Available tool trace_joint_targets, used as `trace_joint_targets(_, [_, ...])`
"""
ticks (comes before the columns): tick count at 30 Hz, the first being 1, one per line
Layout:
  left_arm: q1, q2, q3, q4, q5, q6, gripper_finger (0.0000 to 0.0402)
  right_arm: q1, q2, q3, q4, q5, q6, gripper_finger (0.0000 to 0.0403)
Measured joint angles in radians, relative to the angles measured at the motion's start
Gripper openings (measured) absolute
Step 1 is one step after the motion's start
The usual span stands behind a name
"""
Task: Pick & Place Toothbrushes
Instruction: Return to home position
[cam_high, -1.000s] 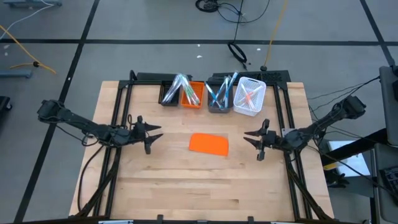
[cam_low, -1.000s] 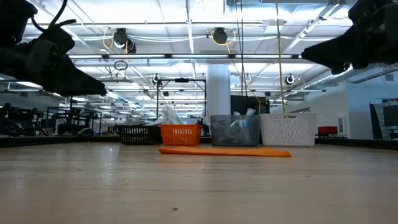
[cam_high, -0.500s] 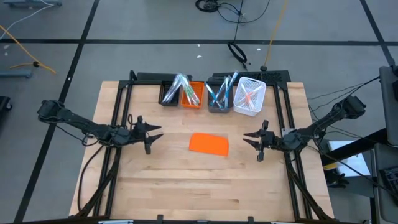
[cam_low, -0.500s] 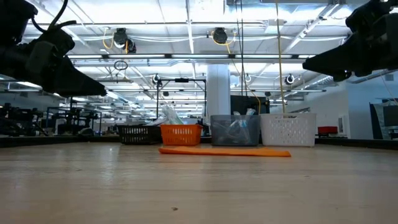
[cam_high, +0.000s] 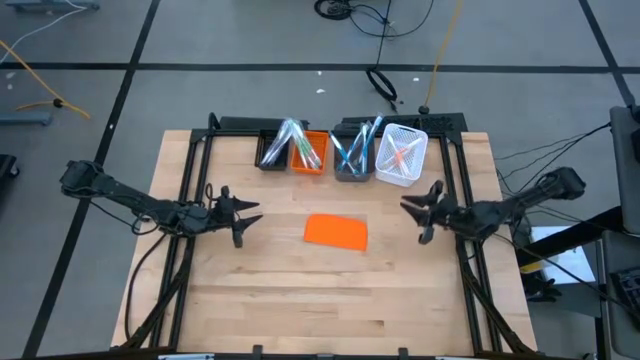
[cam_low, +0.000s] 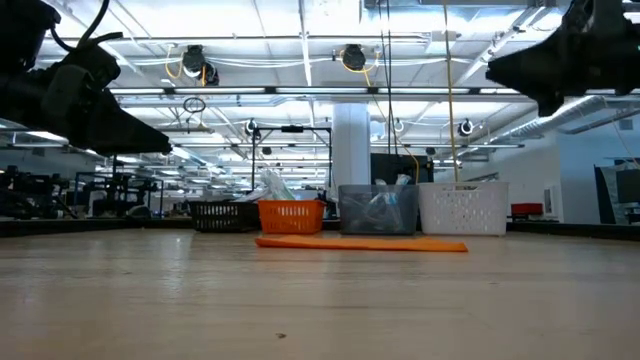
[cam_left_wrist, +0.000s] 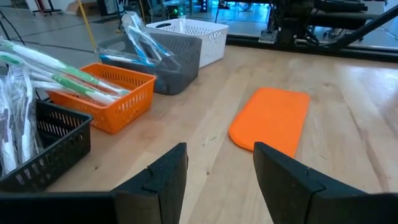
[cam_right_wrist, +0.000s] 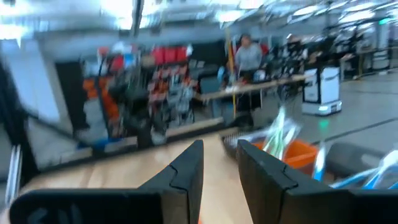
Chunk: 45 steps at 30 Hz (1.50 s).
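Note:
The toothbrushes stand or lie in four small bins at the table's far edge: wrapped clear ones in the black bin (cam_high: 275, 150), green-accented ones (cam_left_wrist: 56, 78) in the orange bin (cam_high: 309, 155), blue ones in the grey bin (cam_high: 352, 158), and orange-red ones in the white bin (cam_high: 402, 156). My left gripper (cam_high: 245, 217) hovers open and empty left of the flat orange sheet (cam_high: 336, 231). My right gripper (cam_high: 415, 215) hovers open and empty right of the sheet, in front of the white bin.
The orange sheet lies flat mid-table and also shows in the left wrist view (cam_left_wrist: 270, 118). Bare wooden tabletop (cam_high: 320, 300) stretches toward the near edge. Black frame rails (cam_high: 190, 170) run along the table's left and right sides. A person (cam_right_wrist: 249, 53) stands far off in the room.
My right gripper has gone up and a little toward the table's far edge and the white bin, turning as it went; it stays open. My left gripper has kept still.

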Motion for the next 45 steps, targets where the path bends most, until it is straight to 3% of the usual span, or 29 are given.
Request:
trace_joint_targets(16, [0.000, 0.000, 0.000, 0.000, 0.000, -0.001, 0.0186, -0.123, -0.378, -0.001, 0.002, 0.001, 0.000, 0.0089])
trace_joint_targets(45, [0.000, 0.000, 0.000, 0.000, 0.000, -0.001, 0.0186, -0.126, -0.384, -0.001, 0.000, 0.000, 0.000, 0.0089])
